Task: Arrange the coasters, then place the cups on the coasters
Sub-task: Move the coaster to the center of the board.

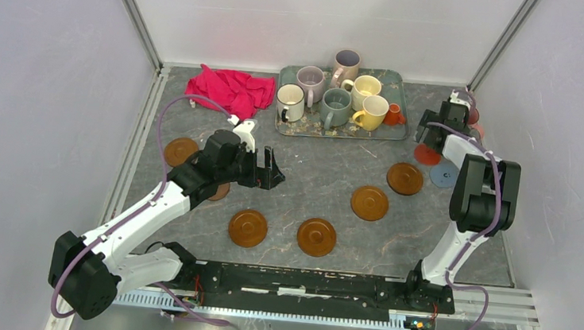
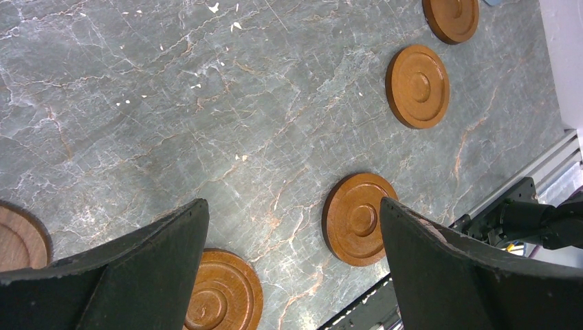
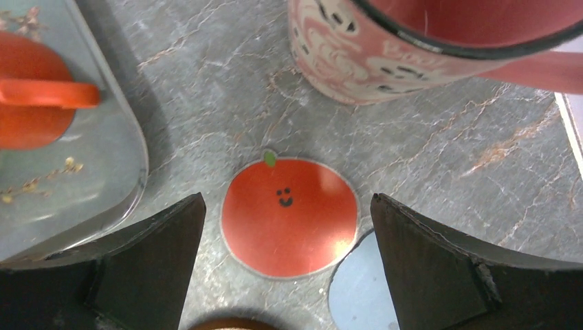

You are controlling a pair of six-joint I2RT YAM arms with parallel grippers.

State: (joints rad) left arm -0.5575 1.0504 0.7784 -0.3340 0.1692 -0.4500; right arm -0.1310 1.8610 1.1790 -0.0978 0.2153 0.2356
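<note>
Left gripper (image 2: 292, 206) hangs wide open and empty at centre-left, with amber coasters (image 2: 417, 86) spread on the table below. Right gripper (image 3: 287, 199), equally wide and empty, straddles the red coaster (image 3: 289, 230) at upper right, with the blue coaster (image 3: 357, 289) just beside. Most cups (image 1: 335, 107) stand on the tray (image 1: 312, 128), top centre.

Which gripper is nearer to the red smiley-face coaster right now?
Right. The right gripper is directly over the red smiley-face coaster, its open jaws framing it on both sides. The left gripper is far across the table, open above the amber coasters.
</note>
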